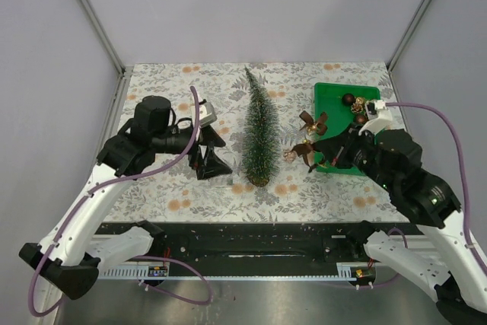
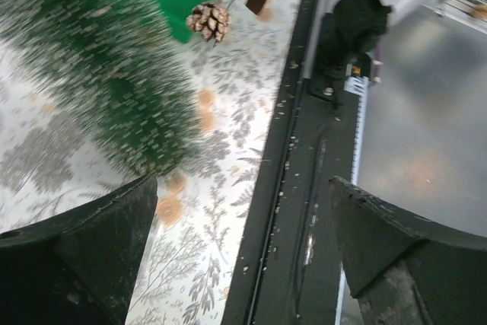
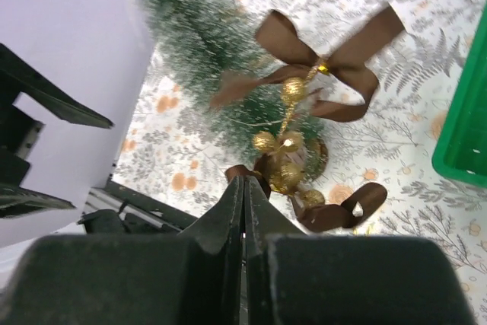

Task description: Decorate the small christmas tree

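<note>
The small christmas tree [image 1: 259, 131] stands mid-table, dark green and frosted, on a tan disc base. It fills the upper left of the left wrist view [image 2: 99, 74] and shows blurred in the right wrist view [image 3: 190, 20]. My left gripper [image 1: 226, 156] is open just left of the tree's lower part, its jaws wide apart and empty [image 2: 242, 188]. My right gripper [image 1: 310, 154] is shut [image 3: 244, 180] on a brown ribbon bow ornament [image 1: 298, 151] with a small pinecone [image 2: 209, 20], held close to the right of the tree's base.
A green tray [image 1: 327, 97] at the back right holds several small ornaments. The top bow [image 1: 313, 121] of the ornament in my right gripper is by the tray's left edge. The black front rail [image 2: 304, 188] runs along the near table edge. Grey walls enclose the table.
</note>
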You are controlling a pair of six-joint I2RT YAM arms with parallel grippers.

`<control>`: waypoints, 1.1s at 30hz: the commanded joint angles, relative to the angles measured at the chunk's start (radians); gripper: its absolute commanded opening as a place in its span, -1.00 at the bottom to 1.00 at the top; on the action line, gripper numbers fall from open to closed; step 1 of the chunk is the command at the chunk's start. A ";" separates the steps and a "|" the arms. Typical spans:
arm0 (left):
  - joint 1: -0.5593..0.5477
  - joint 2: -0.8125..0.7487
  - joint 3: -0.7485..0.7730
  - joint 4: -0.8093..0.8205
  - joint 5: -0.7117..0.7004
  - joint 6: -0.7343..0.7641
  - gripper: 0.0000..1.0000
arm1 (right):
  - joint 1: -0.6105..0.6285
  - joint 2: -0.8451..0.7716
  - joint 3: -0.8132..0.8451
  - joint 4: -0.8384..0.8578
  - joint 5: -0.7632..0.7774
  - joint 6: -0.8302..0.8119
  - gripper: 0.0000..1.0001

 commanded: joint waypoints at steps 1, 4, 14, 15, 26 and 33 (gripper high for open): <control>-0.093 -0.024 0.097 -0.006 0.084 0.079 0.98 | 0.007 0.019 0.143 -0.062 -0.074 -0.063 -1.00; -0.160 0.004 0.152 0.012 0.043 0.068 0.98 | 0.007 0.035 0.206 -0.040 -0.117 -0.080 -1.00; -0.249 0.153 0.314 0.135 -0.075 -0.073 0.98 | 0.007 0.085 0.333 0.046 -0.243 -0.123 -1.00; -0.248 0.162 0.321 0.155 -0.077 -0.085 0.98 | 0.007 0.085 0.342 0.056 -0.252 -0.123 -1.00; -0.304 0.237 0.398 0.201 0.096 -0.076 0.98 | 0.007 0.108 0.390 0.174 -0.357 -0.109 -1.00; -0.317 0.240 0.398 0.200 0.170 -0.055 0.98 | 0.007 0.162 0.398 0.286 -0.410 -0.092 -1.00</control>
